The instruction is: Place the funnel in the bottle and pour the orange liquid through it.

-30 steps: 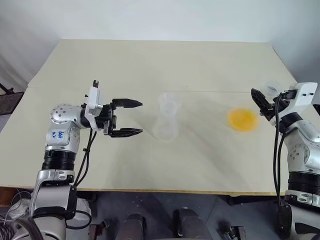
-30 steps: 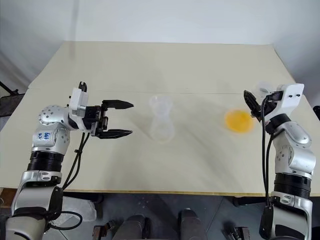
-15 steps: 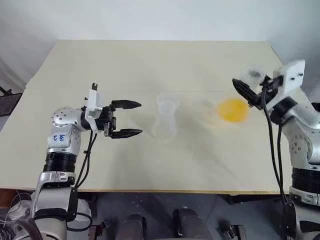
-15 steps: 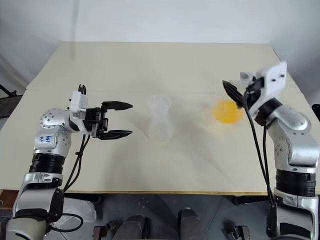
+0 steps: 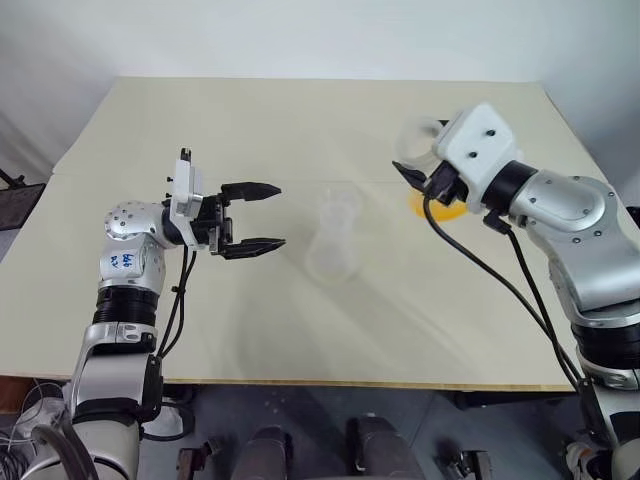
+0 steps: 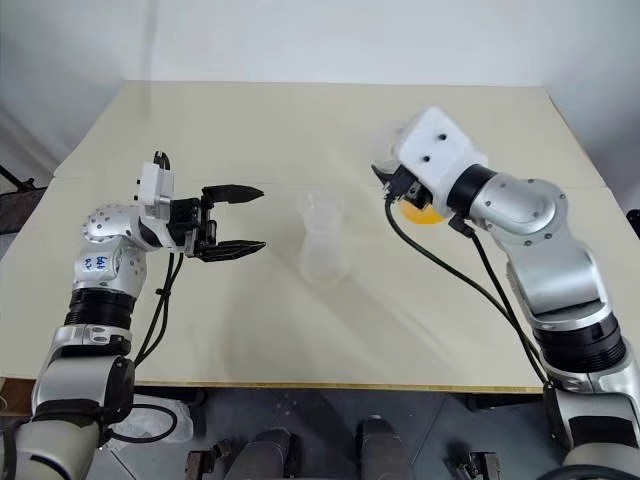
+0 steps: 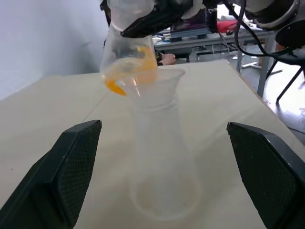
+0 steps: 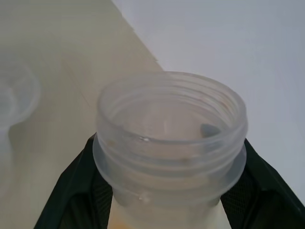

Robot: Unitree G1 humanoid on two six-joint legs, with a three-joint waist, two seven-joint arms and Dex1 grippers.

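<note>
The bottle (image 5: 334,240) stands upright mid-table (image 5: 300,120), funnel (image 7: 164,78) seated in its mouth. Just right of the bottle, the right gripper (image 8: 167,191) is clamped on a clear jar (image 8: 169,133) holding the orange liquid (image 7: 131,76). Left of the bottle, the left gripper (image 5: 262,215) hangs with fingers apart.

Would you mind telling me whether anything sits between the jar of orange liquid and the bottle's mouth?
Nothing visible blocks the way. The right end effector holds the jar of orange liquid up beside the bottle, whose mouth appears to carry the funnel. The open left end effector waits off to the bottle's other side.
</note>
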